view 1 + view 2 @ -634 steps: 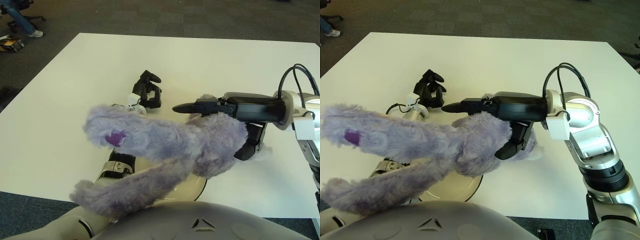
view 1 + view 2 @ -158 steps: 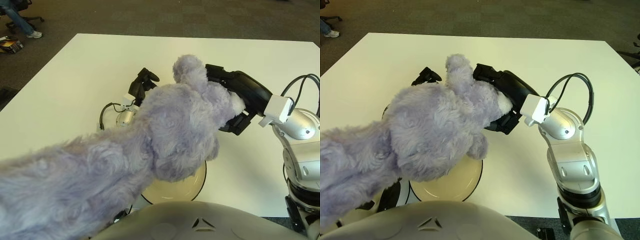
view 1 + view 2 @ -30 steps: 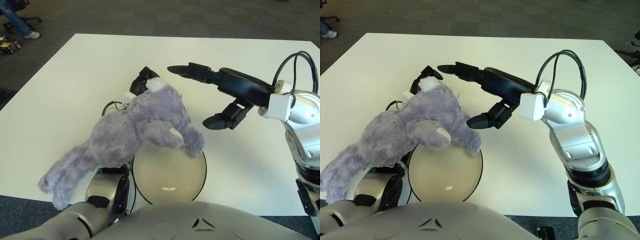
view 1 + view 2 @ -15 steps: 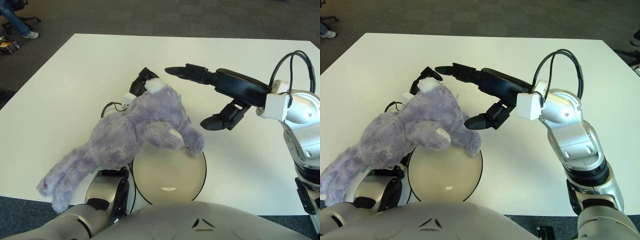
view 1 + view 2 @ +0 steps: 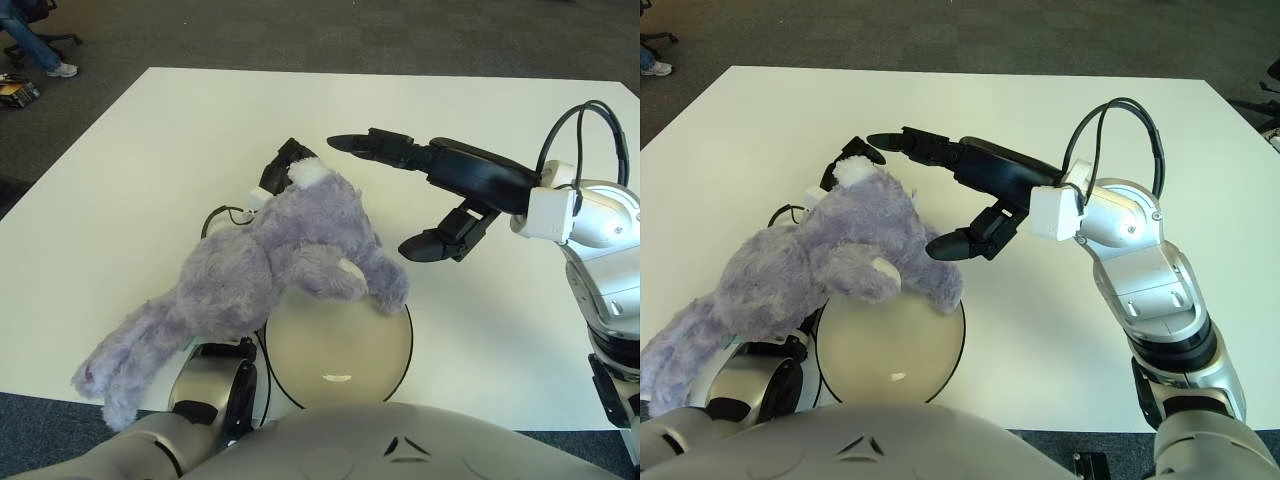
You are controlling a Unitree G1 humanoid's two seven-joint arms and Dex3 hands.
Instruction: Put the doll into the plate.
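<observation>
A fluffy purple doll (image 5: 255, 270) lies slanted across my left forearm (image 5: 215, 385). One of its paws rests on the upper rim of the cream plate (image 5: 340, 345), and its long legs hang toward the table's front left edge. The plate's middle is bare. My right hand (image 5: 372, 195) hovers open just right of and above the doll's white-tufted end (image 5: 308, 172), one finger stretched over it and the thumb low beside it, not touching. My left hand (image 5: 283, 160) peeks out from under the doll at its far end and is mostly hidden.
The white table (image 5: 470, 110) stretches far back and right. A thin black cable (image 5: 213, 214) loops beside my left wrist. Dark carpet surrounds the table, with a person's legs (image 5: 40, 45) far off at the top left.
My right hand, which carried the doll seconds ago, has let it go. In the last second it has slid slightly left toward the doll, and the doll's legs have sagged a little.
</observation>
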